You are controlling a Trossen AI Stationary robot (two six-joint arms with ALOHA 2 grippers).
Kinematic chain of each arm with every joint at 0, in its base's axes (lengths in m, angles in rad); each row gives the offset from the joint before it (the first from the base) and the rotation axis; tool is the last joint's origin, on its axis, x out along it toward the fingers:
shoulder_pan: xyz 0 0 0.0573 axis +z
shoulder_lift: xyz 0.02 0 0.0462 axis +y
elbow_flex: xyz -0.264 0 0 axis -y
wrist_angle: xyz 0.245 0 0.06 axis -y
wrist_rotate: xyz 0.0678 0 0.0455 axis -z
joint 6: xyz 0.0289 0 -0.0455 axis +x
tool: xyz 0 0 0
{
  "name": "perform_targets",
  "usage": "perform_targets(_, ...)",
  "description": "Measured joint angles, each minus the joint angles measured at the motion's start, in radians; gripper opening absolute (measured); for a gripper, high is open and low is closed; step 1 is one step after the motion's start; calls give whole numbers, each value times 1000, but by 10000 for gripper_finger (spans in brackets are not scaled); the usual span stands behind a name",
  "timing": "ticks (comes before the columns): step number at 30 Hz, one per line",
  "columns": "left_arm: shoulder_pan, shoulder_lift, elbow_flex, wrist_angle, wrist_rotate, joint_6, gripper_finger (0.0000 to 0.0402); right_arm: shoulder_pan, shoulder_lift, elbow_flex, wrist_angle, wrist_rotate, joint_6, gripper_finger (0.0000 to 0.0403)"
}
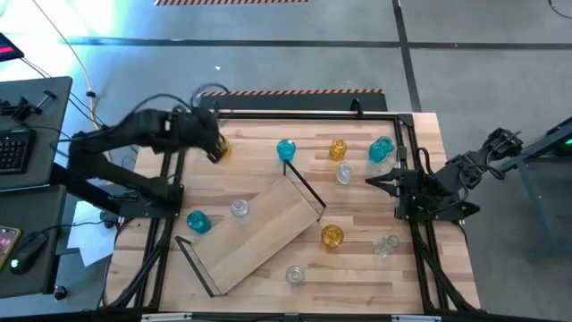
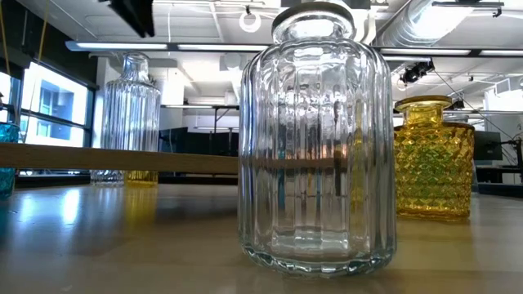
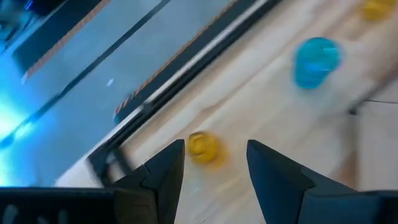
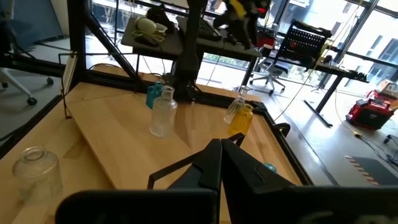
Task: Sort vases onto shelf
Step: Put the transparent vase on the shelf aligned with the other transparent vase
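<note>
Several small glass vases stand upright on their bases around the table: teal ones [image 1: 286, 149] [image 1: 382, 148] [image 1: 197, 221], amber ones [image 1: 338, 148] [image 1: 332, 235] and clear ones [image 1: 239, 208] [image 1: 295, 275]. The light-wood shelf [image 1: 259, 234] lies flat and slantwise on the table's middle. My left gripper [image 1: 214, 148] hangs open above a small amber vase [image 3: 203, 148] near the table's far left; the vase shows between the fingers, well below them. My right gripper [image 4: 221, 155] is shut and hovers at the table's right side [image 1: 371, 182], holding nothing.
Black frame rails [image 1: 165, 192] [image 1: 416, 224] run along both sides of the table and another along its far edge [image 3: 186, 62]. In the low view a clear ribbed vase [image 2: 315, 139] stands close to the camera, with an amber one [image 2: 433, 159] behind it.
</note>
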Motion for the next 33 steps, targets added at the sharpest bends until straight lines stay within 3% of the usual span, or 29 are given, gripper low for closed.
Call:
perform_targets(7, 259, -6, -1, -18, 98, 117, 163, 0, 0, 0, -15, 0, 0, 0)
perform_targets(12, 391, 26, -2, -18, 110, 189, 163, 0, 0, 0, -47, 0, 16, 0)
perform_targets(16, 478, 66, -2, -16, 193, 228, 163, 0, 0, 0, -68, 0, 32, 0)
perform_targets(19, 530, 109, -2, -16, 203, 249, 161, 0, 0, 0, -76, 0, 34, 0)
perform_targets(25, 620, 204, -11, -20, 320, 264, 161, 0, 0, 0, -85, -25, 43, 0)
perform_targets(33, 659, 213, -215, 29, 328, 295, 161, 0, 0, 0, -103, -42, 63, 0)
